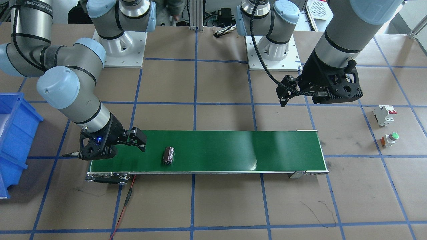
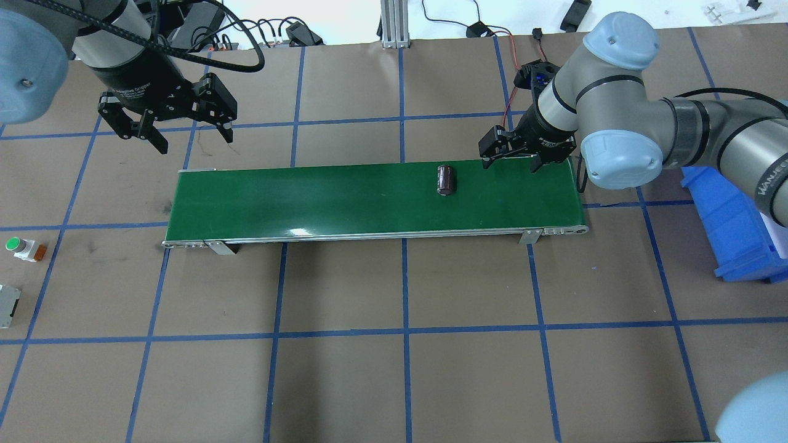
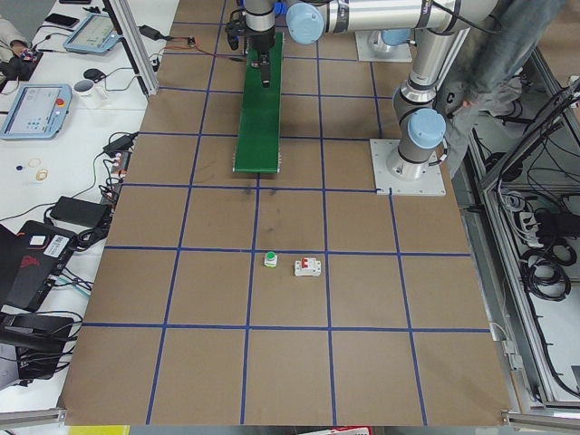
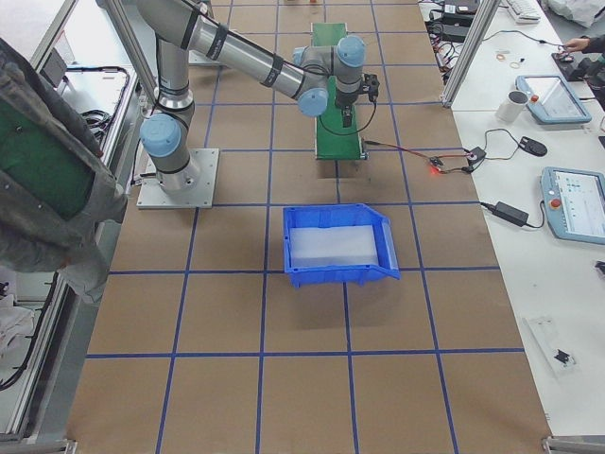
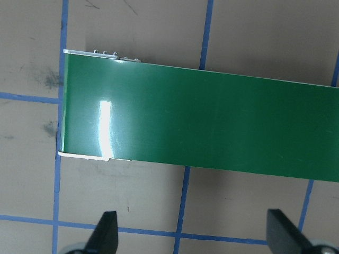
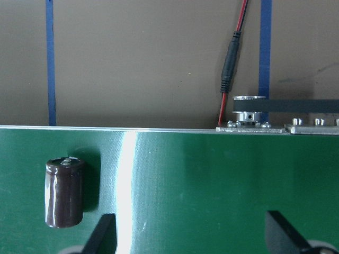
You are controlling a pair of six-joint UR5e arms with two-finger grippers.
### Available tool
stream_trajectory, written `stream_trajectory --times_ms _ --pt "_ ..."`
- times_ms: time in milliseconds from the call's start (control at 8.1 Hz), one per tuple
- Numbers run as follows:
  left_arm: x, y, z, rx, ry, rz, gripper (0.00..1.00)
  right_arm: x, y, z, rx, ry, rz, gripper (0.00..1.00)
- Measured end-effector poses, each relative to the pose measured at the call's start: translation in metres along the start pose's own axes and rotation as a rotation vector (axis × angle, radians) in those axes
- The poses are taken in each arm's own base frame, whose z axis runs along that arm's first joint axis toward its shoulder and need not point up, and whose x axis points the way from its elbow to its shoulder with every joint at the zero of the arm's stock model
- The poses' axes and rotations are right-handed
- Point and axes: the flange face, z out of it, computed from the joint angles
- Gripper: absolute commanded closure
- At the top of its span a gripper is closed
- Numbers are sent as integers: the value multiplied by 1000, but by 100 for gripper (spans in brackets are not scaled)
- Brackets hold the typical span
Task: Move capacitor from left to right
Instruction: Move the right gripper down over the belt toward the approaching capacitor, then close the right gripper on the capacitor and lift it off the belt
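The capacitor (image 1: pixel 169 155), a stubby dark-brown cylinder, lies on its side on the green conveyor belt (image 1: pixel 233 150) near the belt's right end in the overhead view (image 2: pixel 446 179). My right gripper (image 2: pixel 511 163) is open and empty, low over the belt's right end, a short way to the right of the capacitor. In the right wrist view the capacitor (image 6: pixel 64 192) lies left of the left fingertip (image 6: pixel 103 233). My left gripper (image 2: pixel 191 132) is open and empty, high behind the belt's left end (image 5: pixel 85 106).
A blue bin (image 2: pixel 732 234) stands on the table to the right of the belt. A green-capped push button (image 2: pixel 18 246) and a white circuit breaker (image 1: pixel 383 114) lie far left. A red wire (image 1: pixel 128 196) runs from the belt's right end.
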Motion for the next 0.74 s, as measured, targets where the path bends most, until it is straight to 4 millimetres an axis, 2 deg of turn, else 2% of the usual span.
stream_trajectory --times_ms 740 --pt "0 0 0 0 0 0 0 1 0 6 -9 2 0 7"
